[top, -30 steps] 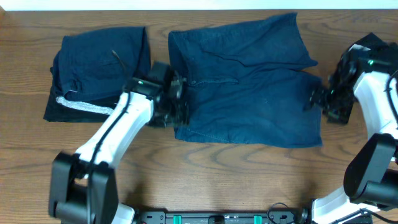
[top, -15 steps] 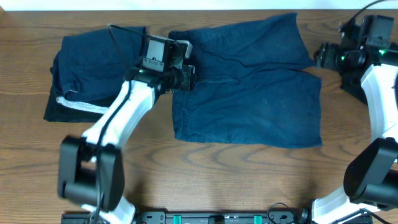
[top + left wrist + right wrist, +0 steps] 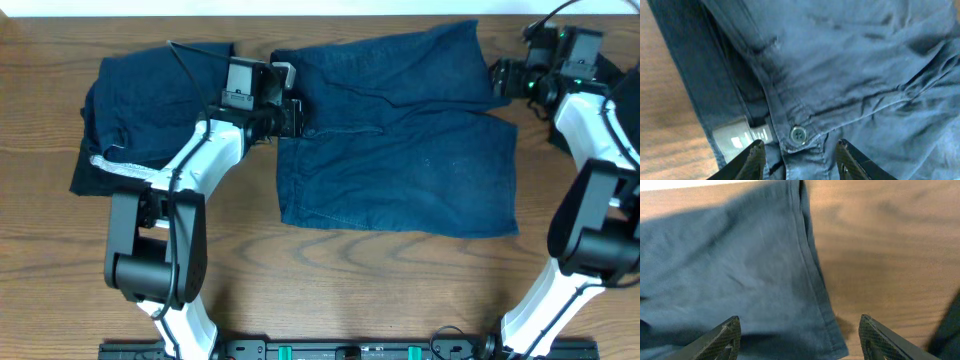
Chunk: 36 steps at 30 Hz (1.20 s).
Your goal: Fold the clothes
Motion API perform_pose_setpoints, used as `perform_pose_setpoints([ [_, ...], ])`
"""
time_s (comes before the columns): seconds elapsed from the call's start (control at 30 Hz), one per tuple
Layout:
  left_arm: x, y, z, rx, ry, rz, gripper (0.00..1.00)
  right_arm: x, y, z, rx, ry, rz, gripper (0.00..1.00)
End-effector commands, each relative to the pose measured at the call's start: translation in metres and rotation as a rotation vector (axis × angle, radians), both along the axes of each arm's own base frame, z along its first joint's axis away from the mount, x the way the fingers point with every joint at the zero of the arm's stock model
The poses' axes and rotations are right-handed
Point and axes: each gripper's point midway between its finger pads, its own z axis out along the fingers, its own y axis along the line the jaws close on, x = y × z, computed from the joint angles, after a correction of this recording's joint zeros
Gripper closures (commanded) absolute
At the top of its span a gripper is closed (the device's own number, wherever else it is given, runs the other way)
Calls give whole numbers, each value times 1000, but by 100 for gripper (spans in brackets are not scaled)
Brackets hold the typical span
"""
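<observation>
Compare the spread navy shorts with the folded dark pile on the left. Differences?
Pose: the wide navy-blue fabric shorts lie spread flat; the dark folded fabric pile is a compact layered stack.
Footprint: the shorts cover more of the wooden table than the pile.
Markings: the shorts are plain navy; the pile shows a white band on its black bottom layer.
Shared: both are soft dark cloth.
</observation>
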Motion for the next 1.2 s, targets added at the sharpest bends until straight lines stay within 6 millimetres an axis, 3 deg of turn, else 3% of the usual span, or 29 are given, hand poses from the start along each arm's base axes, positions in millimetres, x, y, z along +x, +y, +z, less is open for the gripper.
perform_pose_setpoints([
  [0.0,-8,-1,-17,6,54,-19,52,3,14,4,-4,-14,57,26],
  [0.13,-16,-1,-31,14,107,-22,52,1,14,2,-1,-1,57,24],
  [0.33,-29,-17,-52,-72,190,-84,52,-3,15,-2,3,20,57,22],
  [0.57,-36,-30,-47,-153,215,-131,53,-6,13,-4,-14,33,58,21],
  [0.63,-37,-32,-45,-166,214,-140,58,-6,13,-4,-18,32,63,22],
  [0.73,-36,-32,-44,-170,211,-142,63,-4,13,-3,-29,19,71,31],
  [0.83,-36,-32,-44,-169,210,-142,63,3,12,-2,-35,-12,72,49],
  [0.93,-36,-32,-44,-168,210,-142,63,12,12,-2,-32,-46,80,41],
  [1.03,-36,-32,-44,-165,209,-140,64,21,10,-10,-33,-73,79,50],
  [1.17,-36,-32,-44,-165,209,-140,67,34,16,-20,-7,-125,113,54],
])
